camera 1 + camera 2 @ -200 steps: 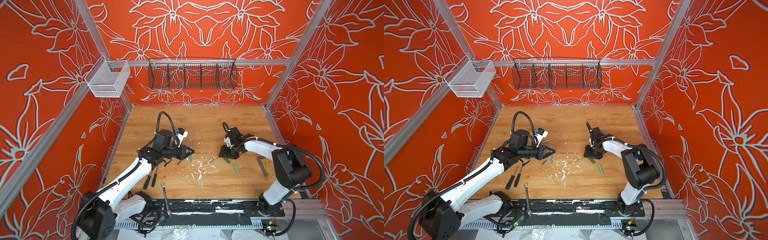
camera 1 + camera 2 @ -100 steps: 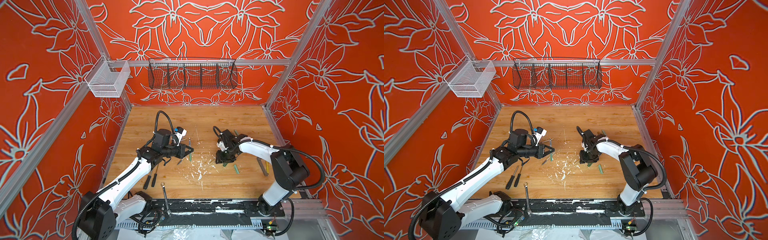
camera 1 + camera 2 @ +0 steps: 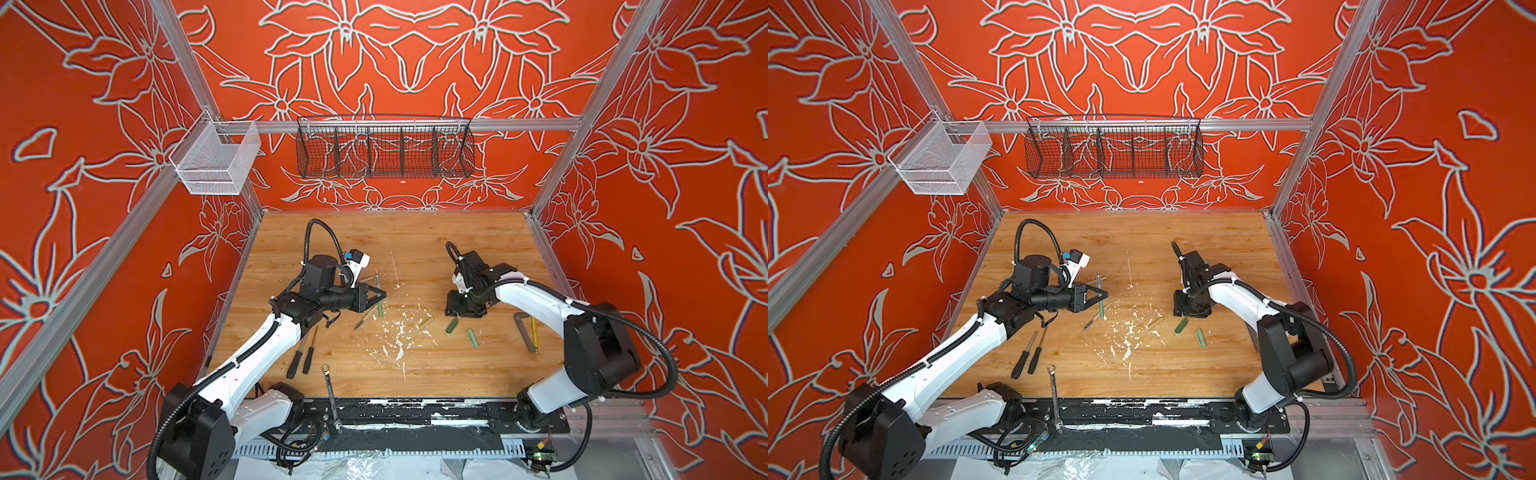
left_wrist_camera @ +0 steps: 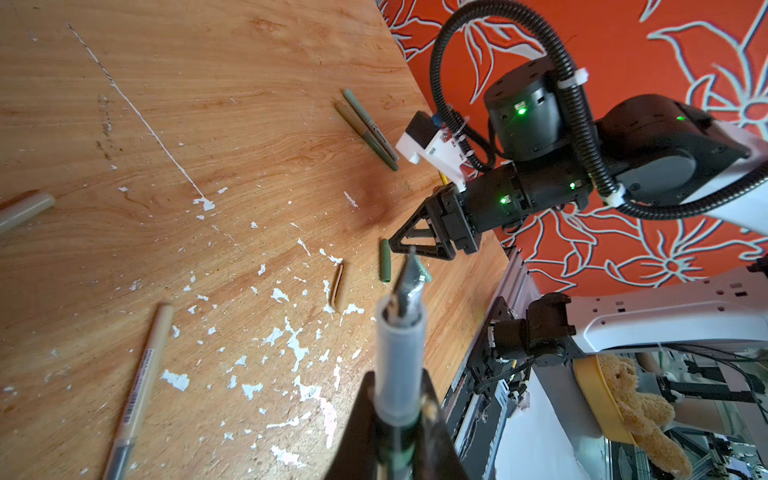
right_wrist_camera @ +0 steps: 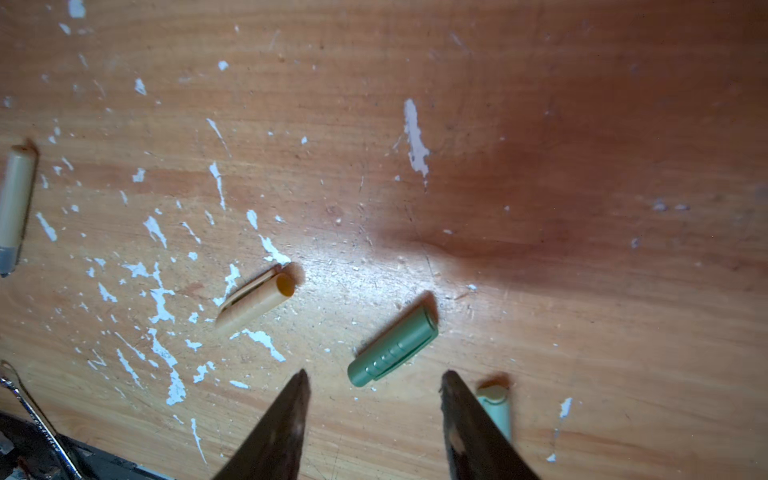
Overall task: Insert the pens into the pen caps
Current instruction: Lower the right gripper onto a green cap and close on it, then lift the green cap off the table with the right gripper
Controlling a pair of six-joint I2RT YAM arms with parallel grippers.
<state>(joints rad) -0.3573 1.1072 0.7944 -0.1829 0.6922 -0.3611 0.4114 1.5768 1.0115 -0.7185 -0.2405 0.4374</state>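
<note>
- The pen [image 4: 401, 353] is sitting in the left gripper [image 4: 399, 390], whose jaws are pressing tight on its barrel. Its grey tip is pointing toward the right arm, lifted off the table [image 3: 415, 249].
- The green cap [image 5: 392, 347] is lying flat just ahead of the right gripper [image 5: 376, 386], whose jaws are standing about half apart and gripping nothing.
- A beige cap [image 5: 255, 301] is lying beside it, and a paler green cap [image 5: 494, 405] is partly hiding behind one finger.
- Over the last second the right gripper has been swinging slightly toward the middle and back, rising above the caps. The left one is hardly moving.
- Judging by this, the cap is still waiting to be picked, and no pen is capped yet.
- Farther out, a beige pen [image 4: 143, 382] is lying among paint flecks [image 3: 399, 336], with the screwdrivers [image 3: 301, 357] near the front edge.
</note>
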